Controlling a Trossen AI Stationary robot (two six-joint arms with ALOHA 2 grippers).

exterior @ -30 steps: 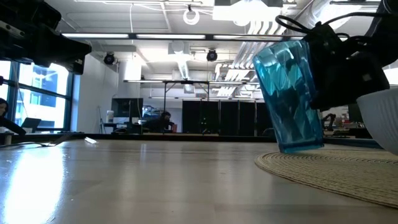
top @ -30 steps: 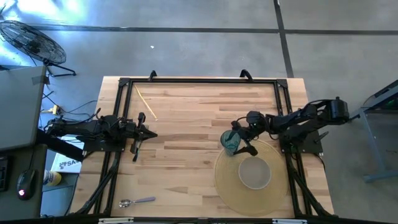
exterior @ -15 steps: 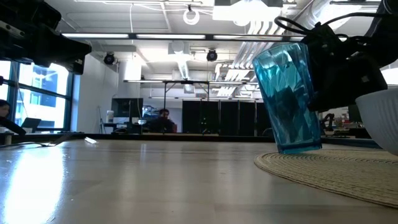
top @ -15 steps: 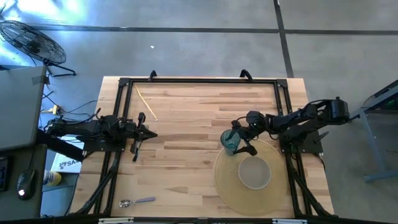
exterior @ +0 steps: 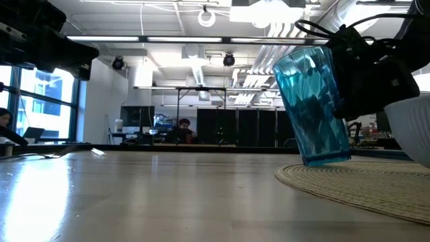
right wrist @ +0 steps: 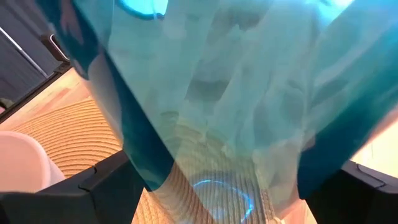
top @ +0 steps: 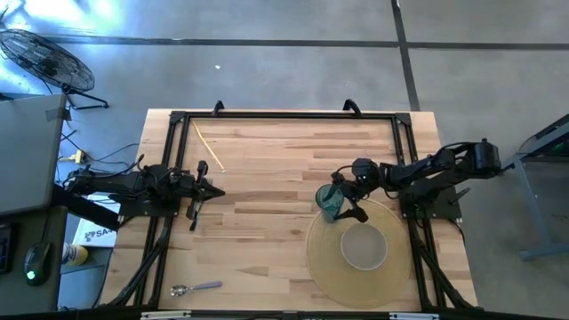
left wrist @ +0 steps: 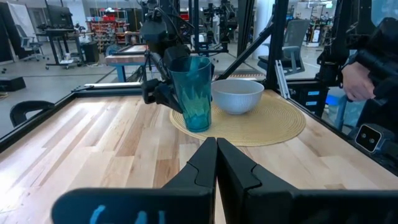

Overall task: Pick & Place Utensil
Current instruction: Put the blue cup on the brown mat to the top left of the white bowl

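Observation:
A metal spoon (top: 196,288) lies flat near the table's near edge on the left, far from both arms. A thin pale stick (top: 209,147) lies toward the far left. My right gripper (top: 343,200) is shut on a clear blue tumbler (top: 329,204) at the far left rim of a round woven placemat (top: 331,267), beside a white bowl (top: 364,247). In the low view the tumbler (exterior: 312,107) leans. My left gripper (top: 210,190) waits at the table's left, shut and holding nothing (left wrist: 216,167). My right gripper pinches the blue tumbler's wall (right wrist: 143,168) between its two fingers (right wrist: 102,183), one on each side, coming level from the table's right. The tumbler is tilted, and its base (exterior: 327,160) sits at the placemat's edge.
The black frame rails (top: 284,116) run along the table's far and side edges. Bare wood lies between the two arms. In the left wrist view a person's hand (left wrist: 353,74) shows beyond the table's right side.

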